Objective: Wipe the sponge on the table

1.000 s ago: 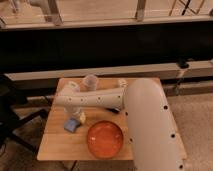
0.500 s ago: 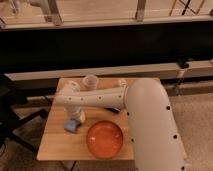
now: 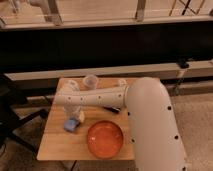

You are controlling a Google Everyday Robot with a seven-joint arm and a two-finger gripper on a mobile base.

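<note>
My claw [image 3: 76, 114] down at the sponge [image 3: 70, 125], left-centre of worktop [image 3: 54, 146].
Claw sits over the sponge's upper-right corner; can't tell its grip. Orange bowl [image 3: 105, 139] just right, clear cup [image 3: 90, 80] at the far edge.

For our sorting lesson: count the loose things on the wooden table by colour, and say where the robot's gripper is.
Orange: 1, the bowl
Light blue: 1, the sponge
Black: 1, the oblong object
Clear: 1, the cup
Total: 4
The gripper is low at the sponge on the table. A pale shape behind the arm is too hidden to count.
</note>
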